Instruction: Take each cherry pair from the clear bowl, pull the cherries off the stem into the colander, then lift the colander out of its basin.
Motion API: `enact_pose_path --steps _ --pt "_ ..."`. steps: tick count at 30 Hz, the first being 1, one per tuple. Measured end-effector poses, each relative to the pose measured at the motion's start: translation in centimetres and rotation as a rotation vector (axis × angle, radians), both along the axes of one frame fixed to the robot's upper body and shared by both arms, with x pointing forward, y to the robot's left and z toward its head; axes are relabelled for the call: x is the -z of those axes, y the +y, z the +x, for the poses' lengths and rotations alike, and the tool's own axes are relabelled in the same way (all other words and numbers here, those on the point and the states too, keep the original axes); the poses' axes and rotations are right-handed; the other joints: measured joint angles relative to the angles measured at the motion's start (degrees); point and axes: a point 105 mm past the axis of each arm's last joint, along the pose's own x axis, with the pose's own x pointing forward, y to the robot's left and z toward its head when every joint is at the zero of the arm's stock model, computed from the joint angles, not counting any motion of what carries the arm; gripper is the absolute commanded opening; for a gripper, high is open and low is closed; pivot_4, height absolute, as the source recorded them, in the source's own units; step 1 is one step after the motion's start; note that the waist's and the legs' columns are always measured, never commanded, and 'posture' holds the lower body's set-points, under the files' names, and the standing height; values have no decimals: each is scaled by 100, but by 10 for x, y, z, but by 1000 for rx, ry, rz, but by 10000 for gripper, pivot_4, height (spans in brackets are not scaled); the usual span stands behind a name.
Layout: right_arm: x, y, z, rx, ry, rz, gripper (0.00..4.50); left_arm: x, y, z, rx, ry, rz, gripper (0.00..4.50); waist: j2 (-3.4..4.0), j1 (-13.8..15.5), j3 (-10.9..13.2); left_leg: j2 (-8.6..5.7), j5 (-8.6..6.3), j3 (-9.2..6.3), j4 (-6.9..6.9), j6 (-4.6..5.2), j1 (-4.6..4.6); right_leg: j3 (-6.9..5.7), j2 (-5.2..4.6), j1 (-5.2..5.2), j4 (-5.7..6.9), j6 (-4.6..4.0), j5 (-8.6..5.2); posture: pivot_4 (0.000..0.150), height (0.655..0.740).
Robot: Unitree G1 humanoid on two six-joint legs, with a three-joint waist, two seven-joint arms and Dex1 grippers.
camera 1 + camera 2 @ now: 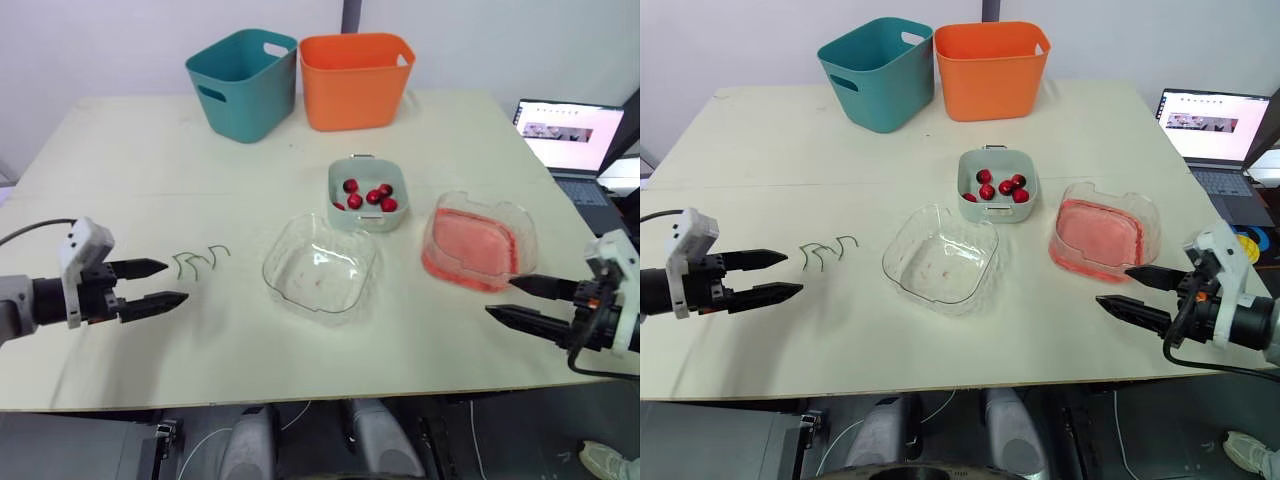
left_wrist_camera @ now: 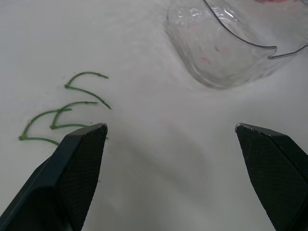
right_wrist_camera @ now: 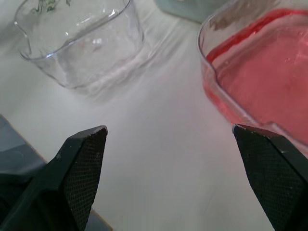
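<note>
Holding loose cherries (image 1: 373,197), the colander (image 1: 370,226) sits on the table (image 1: 130,150) at 1 o'clock from the empty bowl (image 1: 320,268), apart from the red-tinted basin (image 1: 478,245) at 3 o'clock. Bare stems (image 1: 200,262) lie at 9 o'clock. Left gripper (image 1: 177,281) and right gripper (image 1: 498,297) hover with fingers spread, grasping nothing

the table (image 1: 120,150) is pale cream. one bin (image 1: 243,83) is teal, the other bin (image 1: 355,80) orange. dark red cherries (image 1: 367,195), pale grey-green colander (image 1: 336,180), green stems (image 1: 200,262). the bowl (image 1: 320,268) is clear, the dish (image 1: 478,245) clear with a pink-red tint. the black fingers (image 2: 79,163) carry a fine mesh pattern.
</note>
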Motion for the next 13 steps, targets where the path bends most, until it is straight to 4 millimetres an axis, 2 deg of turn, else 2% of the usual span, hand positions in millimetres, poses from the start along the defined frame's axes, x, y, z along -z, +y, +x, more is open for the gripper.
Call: enact_pose_path --steps 13 --pt "-2 11 2 -47 5 -3 44906 -6 -6 -1 0 -18 -27 45000 0 -1 0 0 -3 -1 -5 -3 -3 -1 -2 5 -31 -1 0 1500 7400"
